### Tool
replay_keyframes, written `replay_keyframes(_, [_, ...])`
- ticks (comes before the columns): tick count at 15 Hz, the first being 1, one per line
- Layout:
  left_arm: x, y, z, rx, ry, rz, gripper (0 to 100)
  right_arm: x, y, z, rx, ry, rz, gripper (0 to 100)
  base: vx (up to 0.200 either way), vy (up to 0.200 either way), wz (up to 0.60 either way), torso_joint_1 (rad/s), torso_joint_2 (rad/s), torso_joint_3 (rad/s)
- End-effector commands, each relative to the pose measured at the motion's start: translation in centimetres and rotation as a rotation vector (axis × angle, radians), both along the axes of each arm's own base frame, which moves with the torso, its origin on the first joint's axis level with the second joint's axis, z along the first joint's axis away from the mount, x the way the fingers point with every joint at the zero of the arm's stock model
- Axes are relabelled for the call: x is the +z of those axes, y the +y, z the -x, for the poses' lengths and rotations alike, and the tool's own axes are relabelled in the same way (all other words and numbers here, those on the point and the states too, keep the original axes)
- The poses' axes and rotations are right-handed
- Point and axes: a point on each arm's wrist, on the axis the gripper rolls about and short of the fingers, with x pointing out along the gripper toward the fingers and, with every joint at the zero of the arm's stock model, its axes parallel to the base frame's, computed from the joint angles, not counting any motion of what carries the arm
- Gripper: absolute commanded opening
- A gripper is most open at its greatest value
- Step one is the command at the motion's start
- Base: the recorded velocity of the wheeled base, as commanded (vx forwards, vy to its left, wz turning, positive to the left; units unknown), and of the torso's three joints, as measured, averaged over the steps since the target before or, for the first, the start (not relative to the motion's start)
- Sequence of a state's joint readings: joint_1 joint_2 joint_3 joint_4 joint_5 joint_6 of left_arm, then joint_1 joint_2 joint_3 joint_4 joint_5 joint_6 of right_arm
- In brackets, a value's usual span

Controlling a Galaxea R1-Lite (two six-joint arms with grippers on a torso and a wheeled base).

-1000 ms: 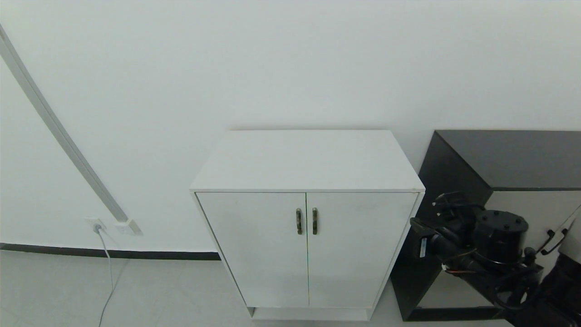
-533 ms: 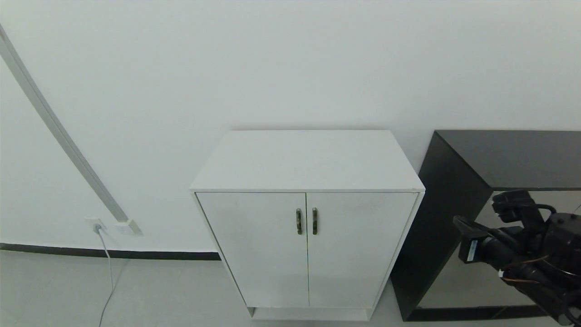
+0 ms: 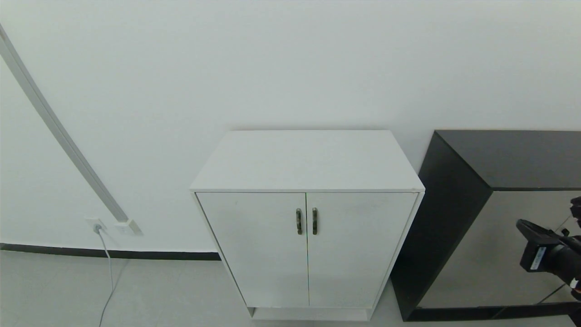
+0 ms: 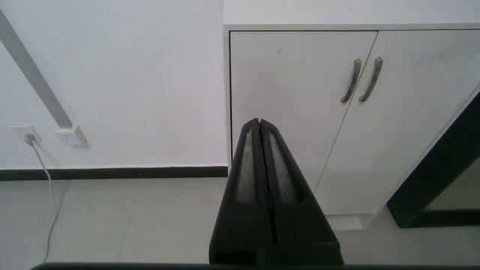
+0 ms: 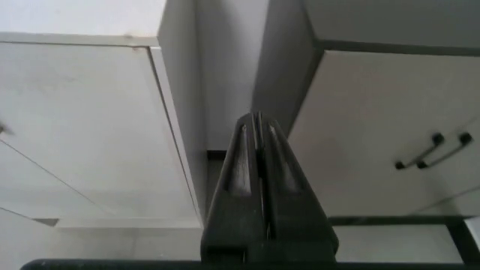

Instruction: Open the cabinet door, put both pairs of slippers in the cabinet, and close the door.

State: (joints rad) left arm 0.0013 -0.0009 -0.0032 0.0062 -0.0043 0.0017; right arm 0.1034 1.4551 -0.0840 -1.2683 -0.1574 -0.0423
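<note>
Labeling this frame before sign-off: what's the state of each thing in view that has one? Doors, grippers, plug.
white cabinet left door: shut
white cabinet right door: shut
black cabinet doors: shut
plug: in the wall socket
left gripper: shut, holding nothing
right gripper: shut, holding nothing

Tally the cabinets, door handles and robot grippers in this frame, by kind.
Cabinets: 2 (white two-door wooden cabinet; black cabinet with glossy grey doors)
Door handles: 4 (dark metal bar handles on the white cabinet; dark bar handles on the black cabinet)
Grippers: 2 (left gripper; right gripper; both shut)
Total: 8
</note>
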Motion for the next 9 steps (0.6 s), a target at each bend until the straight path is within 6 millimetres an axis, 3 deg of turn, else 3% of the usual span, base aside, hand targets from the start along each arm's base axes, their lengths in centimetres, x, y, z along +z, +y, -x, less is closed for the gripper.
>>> replay_keyframes(1, [0.0, 0.0, 0.0, 0.000, 0.001, 0.000, 0, 1.6, -0.5, 2.6, -0.009, -0.055, -0.004, 0, 0.000, 0.000, 0.00, 0.000, 0.00, 0.000])
replay_keyframes(9, [0.0, 0.0, 0.0, 0.000, 0.001, 0.000, 0, 3.8, -1.0, 11.2, 0.092, 0.024, -0.009, 0, 0.000, 0.000, 0.00, 0.000, 0.00, 0.000])
